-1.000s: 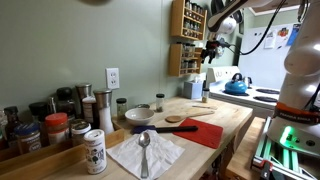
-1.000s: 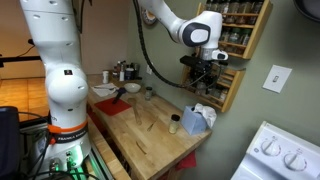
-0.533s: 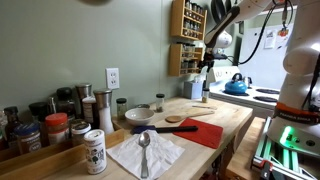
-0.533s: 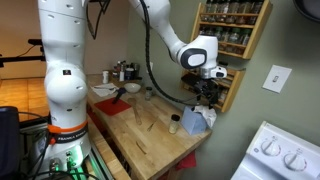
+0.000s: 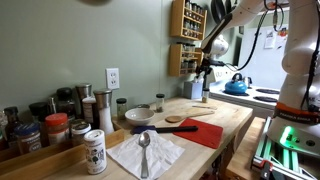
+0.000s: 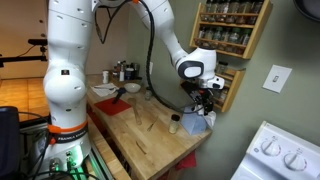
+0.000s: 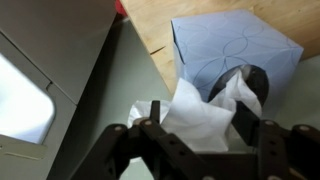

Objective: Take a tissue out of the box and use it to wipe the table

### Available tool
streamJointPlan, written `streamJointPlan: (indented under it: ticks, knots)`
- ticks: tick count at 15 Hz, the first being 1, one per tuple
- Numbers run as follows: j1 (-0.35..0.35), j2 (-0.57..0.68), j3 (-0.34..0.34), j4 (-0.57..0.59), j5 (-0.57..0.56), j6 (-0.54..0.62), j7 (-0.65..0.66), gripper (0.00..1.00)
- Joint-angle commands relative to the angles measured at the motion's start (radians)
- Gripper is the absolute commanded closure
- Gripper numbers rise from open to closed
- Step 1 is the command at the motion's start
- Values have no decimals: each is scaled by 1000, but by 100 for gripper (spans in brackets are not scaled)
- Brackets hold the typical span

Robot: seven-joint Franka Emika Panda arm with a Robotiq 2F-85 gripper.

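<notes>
A light blue tissue box (image 7: 235, 45) stands at the far end of the wooden table by the wall and shows in both exterior views (image 6: 197, 121) (image 5: 195, 90). A white tissue (image 7: 190, 115) sticks up out of its slot. My gripper (image 7: 200, 122) hangs just above the box, seen in both exterior views (image 6: 203, 103) (image 5: 203, 72). Its jaws stand wide apart, one finger on each side of the raised tissue, and have not closed on it.
A spice rack (image 6: 228, 45) hangs on the wall right behind the gripper. On the table (image 5: 225, 118) lie a red cutting mat (image 5: 205, 130), a white napkin with a spoon (image 5: 145, 150), a bowl (image 5: 139, 115) and a wooden spoon. Spice jars (image 5: 50, 128) stand along the wall; a blue kettle (image 5: 236, 86) sits on the stove.
The gripper has come down from in front of the spice rack to just above the tissue box. Nothing on the table has moved.
</notes>
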Motion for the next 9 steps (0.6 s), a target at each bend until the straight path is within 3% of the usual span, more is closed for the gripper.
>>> streamJointPlan:
  ticks: [1, 6, 9]
  knots:
    - [-35, 23, 37, 5, 80, 32, -31, 56]
    - [-54, 17, 56, 3, 128, 27, -64, 96]
    - [-61, -29, 36, -13, 90, 32, -34, 100]
